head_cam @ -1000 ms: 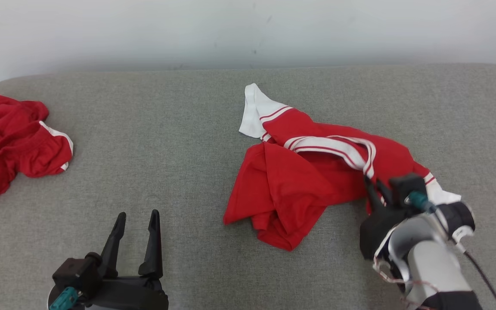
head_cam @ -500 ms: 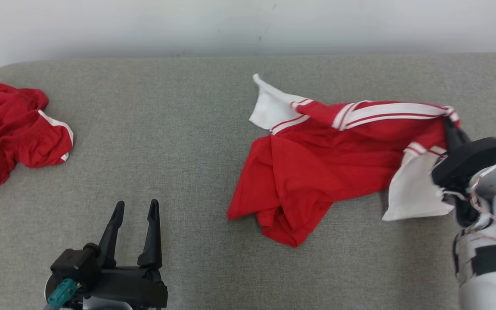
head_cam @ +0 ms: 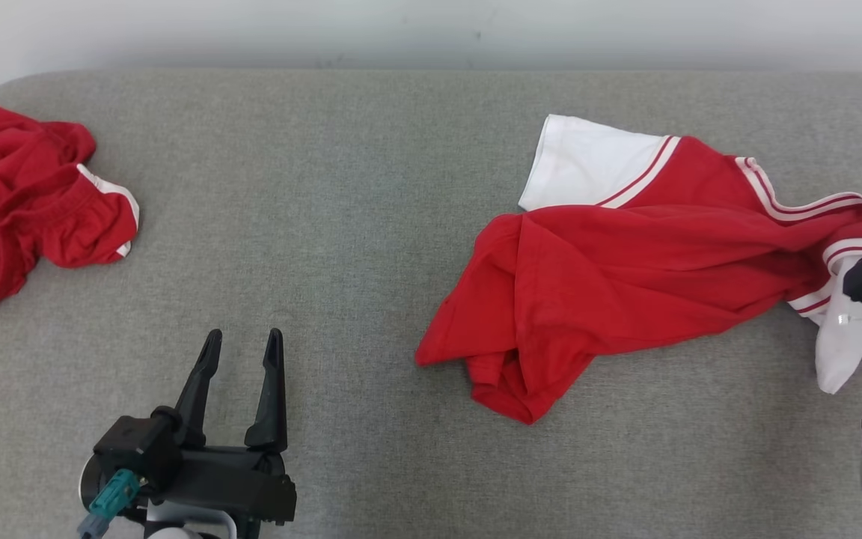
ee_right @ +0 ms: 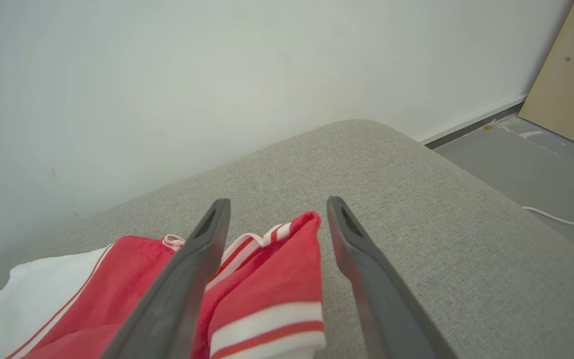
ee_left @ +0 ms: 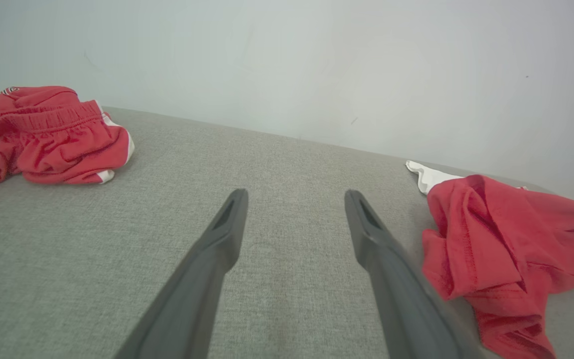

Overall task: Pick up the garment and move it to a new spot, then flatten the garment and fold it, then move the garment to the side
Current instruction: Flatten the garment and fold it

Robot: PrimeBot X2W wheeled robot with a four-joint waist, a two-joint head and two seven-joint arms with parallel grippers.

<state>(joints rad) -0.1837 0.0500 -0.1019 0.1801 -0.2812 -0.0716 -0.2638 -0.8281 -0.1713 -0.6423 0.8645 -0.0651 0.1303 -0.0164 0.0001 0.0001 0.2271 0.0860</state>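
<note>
left gripper (head_cam: 244, 335): fingers spread wide, holding nothing, near left over the grey cushion (head_cam: 371, 187) | right gripper (ee_right: 278, 201): fingers spread apart, striped cloth edge lying loose between them | garment (head_cam: 625, 254): red-and-white shirt, crumpled on the cushion's right side, reaching the right gripper | red shorts (head_cam: 27, 195): bunched, far left

Garment (ee_right: 267, 279) lies between spread right end effector (ee_right: 278, 202).
</note>
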